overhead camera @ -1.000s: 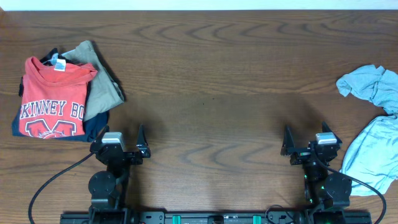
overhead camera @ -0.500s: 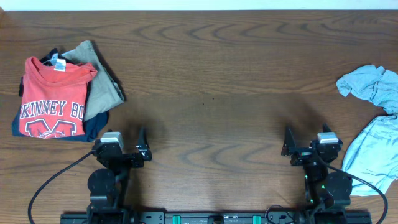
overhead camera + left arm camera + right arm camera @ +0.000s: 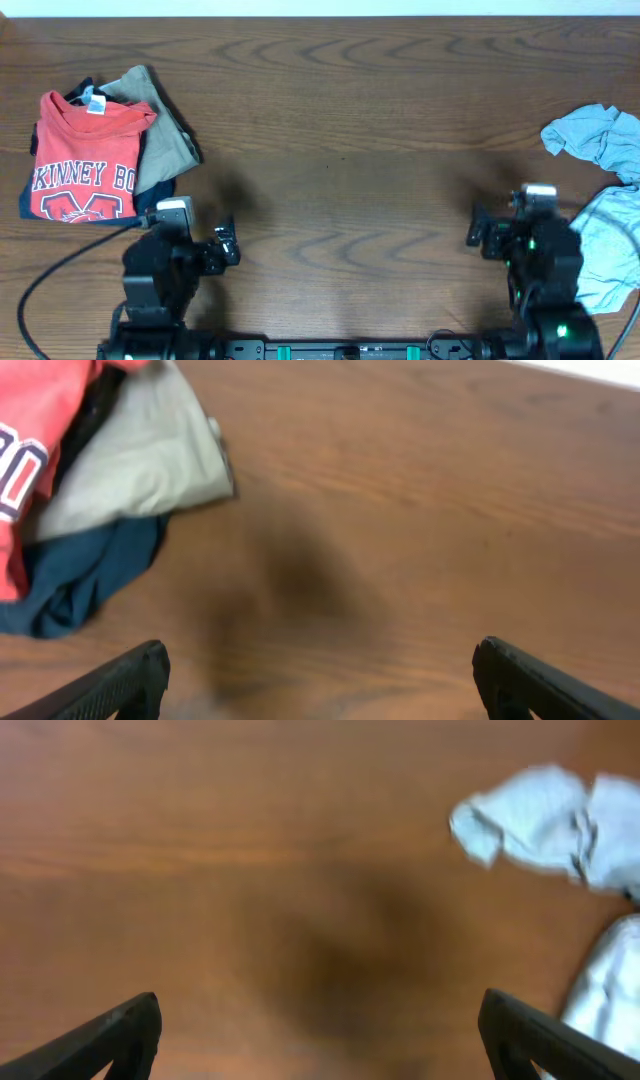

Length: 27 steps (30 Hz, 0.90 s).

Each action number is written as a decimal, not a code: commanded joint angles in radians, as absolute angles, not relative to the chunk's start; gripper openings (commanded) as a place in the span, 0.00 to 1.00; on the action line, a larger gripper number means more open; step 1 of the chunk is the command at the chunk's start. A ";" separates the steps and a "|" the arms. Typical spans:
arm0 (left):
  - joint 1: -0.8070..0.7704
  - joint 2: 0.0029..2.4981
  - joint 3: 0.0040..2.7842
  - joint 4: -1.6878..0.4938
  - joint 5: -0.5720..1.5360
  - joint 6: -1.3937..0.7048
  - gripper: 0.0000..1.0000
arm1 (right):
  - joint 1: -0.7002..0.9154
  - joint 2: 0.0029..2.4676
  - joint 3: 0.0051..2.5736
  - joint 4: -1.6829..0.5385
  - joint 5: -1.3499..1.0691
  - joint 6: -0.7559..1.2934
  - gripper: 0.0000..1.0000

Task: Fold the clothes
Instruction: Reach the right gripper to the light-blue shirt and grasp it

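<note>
The plain pale blue-grey garment of thin soft fabric [image 3: 600,135] lies crumpled at the right edge of the dark brown wooden table [image 3: 340,90], partly running out of the overhead view. The right gripper [image 3: 320,1025] hovers just left of it, black fingers [image 3: 125,1030] spread wide, holding nothing. The left gripper [image 3: 320,670] is likewise wide apart and empty, near a pile at the far left — a red T-shirt with white lettering [image 3: 85,160] over a folded olive-tan garment [image 3: 165,140] and dark navy cloth [image 3: 80,575].
</note>
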<state>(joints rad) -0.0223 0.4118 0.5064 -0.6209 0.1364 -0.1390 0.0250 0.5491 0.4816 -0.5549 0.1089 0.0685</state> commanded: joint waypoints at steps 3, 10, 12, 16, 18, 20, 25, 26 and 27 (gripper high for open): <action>-0.019 0.512 0.597 -0.702 0.150 -0.152 0.98 | -0.047 0.792 0.642 -0.665 0.142 0.108 0.99; -0.019 0.547 0.599 -0.706 0.149 -0.152 0.98 | -0.053 0.963 0.686 -0.636 0.047 0.173 0.99; -0.019 0.547 0.599 -0.706 0.149 -0.152 0.98 | -0.060 1.009 0.684 -0.665 0.168 0.245 0.99; -0.019 0.547 0.599 -0.706 0.149 -0.152 0.98 | -0.111 1.117 0.676 -0.792 0.475 0.527 0.99; -0.019 0.547 0.599 -0.706 0.149 -0.152 0.98 | -0.149 1.171 0.660 -0.819 0.511 0.595 0.99; -0.019 0.547 0.599 -0.706 0.149 -0.152 0.98 | -0.189 1.225 0.640 -0.821 0.517 0.619 0.99; -0.019 0.547 0.599 -0.706 0.149 -0.152 0.98 | -0.289 1.341 0.595 -0.772 0.535 0.650 0.99; -0.019 0.547 0.599 -0.706 0.149 -0.152 0.98 | -0.308 1.360 0.588 -0.759 0.535 0.650 0.99; -0.019 0.547 0.599 -0.706 0.149 -0.152 0.98 | -0.327 1.377 0.582 -0.746 0.535 0.650 0.98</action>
